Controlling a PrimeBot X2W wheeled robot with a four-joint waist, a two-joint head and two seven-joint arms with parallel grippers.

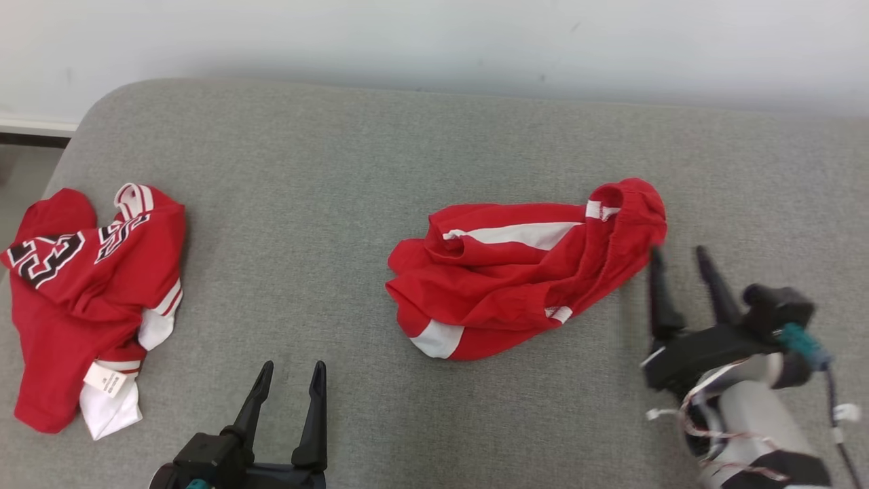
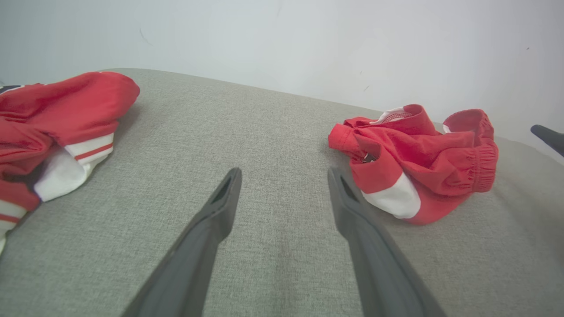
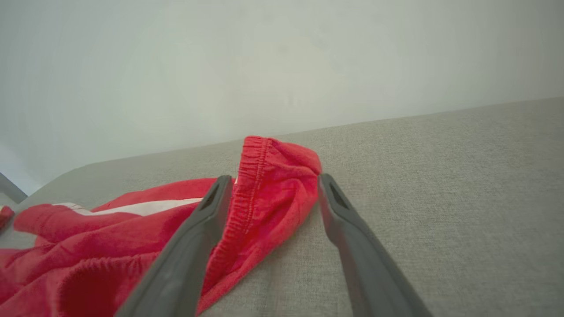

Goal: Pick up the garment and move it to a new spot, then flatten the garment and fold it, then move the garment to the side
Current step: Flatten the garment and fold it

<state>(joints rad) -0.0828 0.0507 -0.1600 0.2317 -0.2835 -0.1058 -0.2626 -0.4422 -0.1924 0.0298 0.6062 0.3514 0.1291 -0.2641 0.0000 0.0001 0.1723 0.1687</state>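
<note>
The garment (image 1: 523,272), red shorts with white stripes and an elastic waistband, lies crumpled in the middle of the grey cushion (image 1: 339,170). My right gripper (image 1: 679,255) stands open just right of its waistband end, fingers apart and holding nothing; in the right wrist view the garment's waistband (image 3: 264,193) rises just beyond the spread fingers (image 3: 207,220). My left gripper (image 1: 292,370) is open near the front edge, left of the garment and well apart from it. In the left wrist view the garment (image 2: 418,158) sits beyond my right fingertip.
A red jersey (image 1: 88,292) with black-and-white numbers and a white tag lies bunched at the cushion's left edge, also seen as the jersey (image 2: 57,123) in the left wrist view. A pale wall (image 1: 434,41) runs behind the cushion. Bare cushion lies between the two garments.
</note>
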